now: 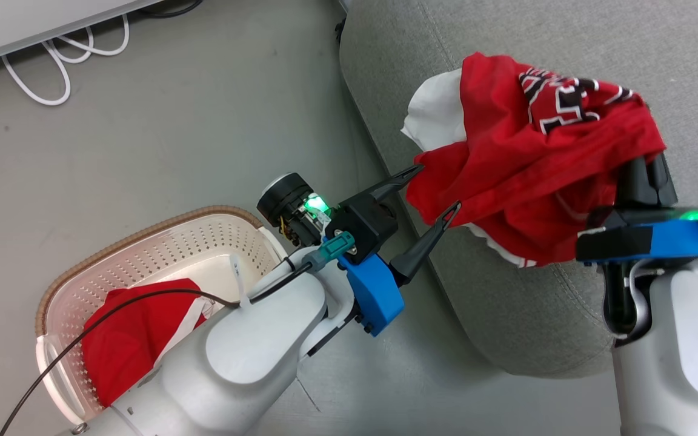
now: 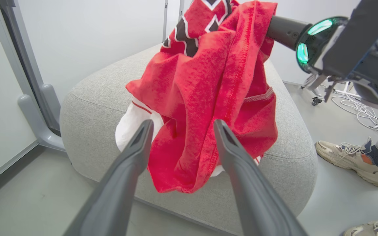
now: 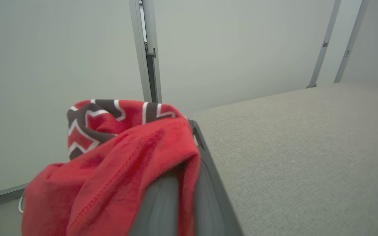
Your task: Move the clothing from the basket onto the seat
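A red garment with black-and-white letters (image 1: 531, 163) hangs over the grey seat (image 1: 567, 48), draped over my right gripper (image 1: 643, 163), which is shut on it. The same garment (image 2: 208, 98) dangles above the seat cushion (image 2: 94, 98) in the left wrist view, and in the right wrist view the cloth (image 3: 116, 164) is pinched between the closed fingers. My left gripper (image 1: 438, 189) stands open just left of the hanging cloth, tips near its lower edge, nothing between them. A second red garment (image 1: 131, 339) lies in the cream basket (image 1: 203, 242) on the floor at lower left.
White cables (image 1: 64, 54) loop on the floor at upper left beside a pale panel. A person's shoes (image 2: 356, 160) stand on the floor to the right of the seat. Grey floor (image 1: 173, 139) lies open between basket and seat.
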{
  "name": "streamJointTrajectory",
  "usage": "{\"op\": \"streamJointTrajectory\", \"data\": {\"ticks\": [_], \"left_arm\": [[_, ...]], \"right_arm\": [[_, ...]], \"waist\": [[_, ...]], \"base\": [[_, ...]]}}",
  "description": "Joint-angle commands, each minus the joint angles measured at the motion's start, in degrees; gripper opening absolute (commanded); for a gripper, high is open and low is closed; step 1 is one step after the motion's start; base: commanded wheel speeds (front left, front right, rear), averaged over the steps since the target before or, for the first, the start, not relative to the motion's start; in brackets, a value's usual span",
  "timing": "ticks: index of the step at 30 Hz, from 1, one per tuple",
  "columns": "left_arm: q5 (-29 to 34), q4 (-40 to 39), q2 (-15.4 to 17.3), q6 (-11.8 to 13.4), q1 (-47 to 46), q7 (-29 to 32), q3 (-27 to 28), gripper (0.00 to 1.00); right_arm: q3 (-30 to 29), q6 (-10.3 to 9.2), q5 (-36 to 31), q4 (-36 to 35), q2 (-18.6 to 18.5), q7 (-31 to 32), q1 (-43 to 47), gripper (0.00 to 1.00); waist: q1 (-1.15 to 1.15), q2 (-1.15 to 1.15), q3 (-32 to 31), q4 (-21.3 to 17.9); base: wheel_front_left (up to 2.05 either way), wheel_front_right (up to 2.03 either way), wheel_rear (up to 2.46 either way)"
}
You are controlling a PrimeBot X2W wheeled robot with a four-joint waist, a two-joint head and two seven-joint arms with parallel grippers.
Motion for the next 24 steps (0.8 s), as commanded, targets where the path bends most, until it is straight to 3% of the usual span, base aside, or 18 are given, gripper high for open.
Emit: {"op": "streamJointTrajectory", "data": {"ticks": [1, 11, 16, 24], "left_arm": [[0.1, -0.1, 0.3, 0.1, -0.7, -0.3, 0.0, 1.00], [0.9, -1.7, 1.6, 1.0, -3.2, 0.2, 0.2, 1.00], [2.2, -3.5, 2.9, 1.2, -5.8, 0.8, 0.2, 1.00], [4.6, -7.7, 5.7, 2.1, -10.7, 3.1, 0.5, 1.00]], "right_arm": [[0.2, -0.02, -0.9, -0.8, 0.0, 0.0, -1.2, 0.00], [1.8, -0.02, -3.0, -4.3, -5.1, 0.0, -12.8, 0.00], [-1.2, -0.02, -1.5, -6.1, -9.8, 0.0, -21.5, 0.00], [-11.2, -0.03, 1.9, -5.8, -18.9, 0.0, -33.1, 0.00]], "waist": [[0.00, 0.00, 0.3, 0.1], [0.00, 0.00, 5.8, 0.4], [0.00, 0.00, 11.2, 0.7], [0.00, 0.00, 20.8, 0.5]], "base": [[0.00, 0.00, 0.00], [0.00, 0.00, 0.00], [0.00, 0.00, 0.00], [0.00, 0.00, 0.00]]}}
